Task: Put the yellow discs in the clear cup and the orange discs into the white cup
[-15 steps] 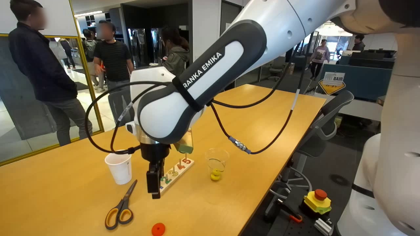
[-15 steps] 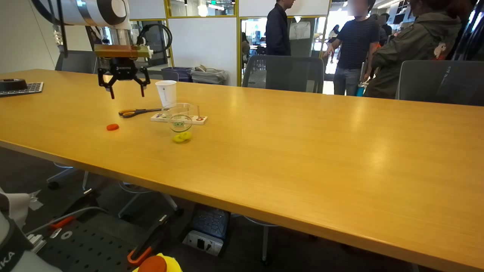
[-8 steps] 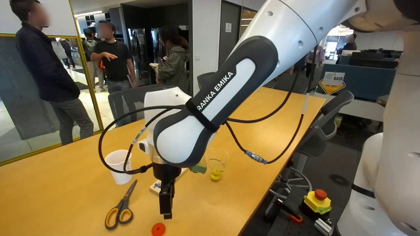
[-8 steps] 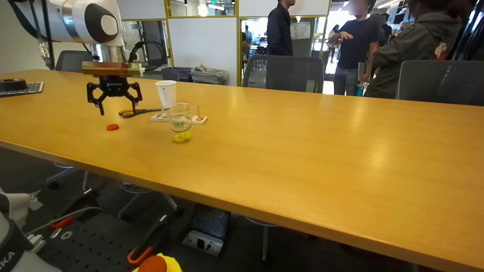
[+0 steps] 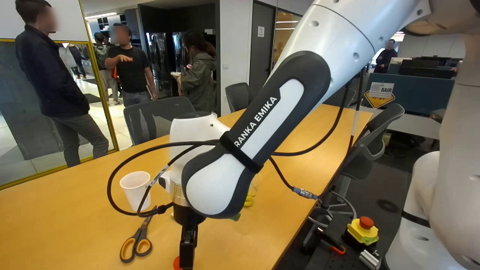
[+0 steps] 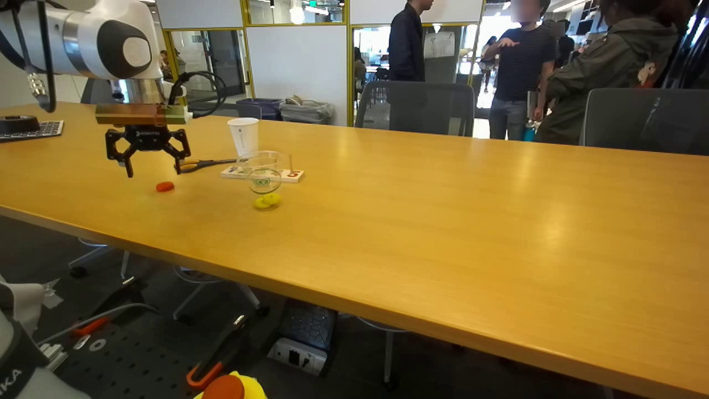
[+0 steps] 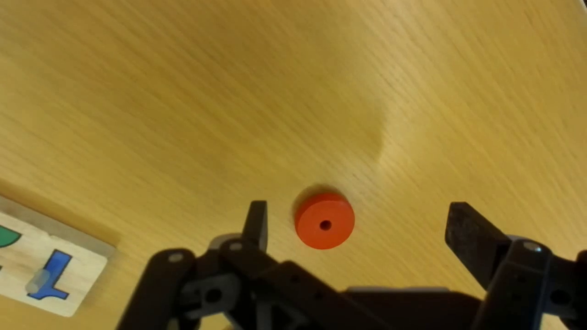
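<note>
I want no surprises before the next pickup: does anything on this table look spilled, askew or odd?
Only the scissors stand out, lying near the white cup, since they seem to have no part in the sorting. Nothing looks spilled, and both the white cup and the clear cup stand upright.

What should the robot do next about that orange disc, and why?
Probably ease the open gripper down around the orange disc: the wrist view shows the disc framed between the jaws, and an exterior view shows them hanging above the table.

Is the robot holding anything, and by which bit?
Nothing is held: the tool is open and apart from the orange disc, which lies on the table.
</note>
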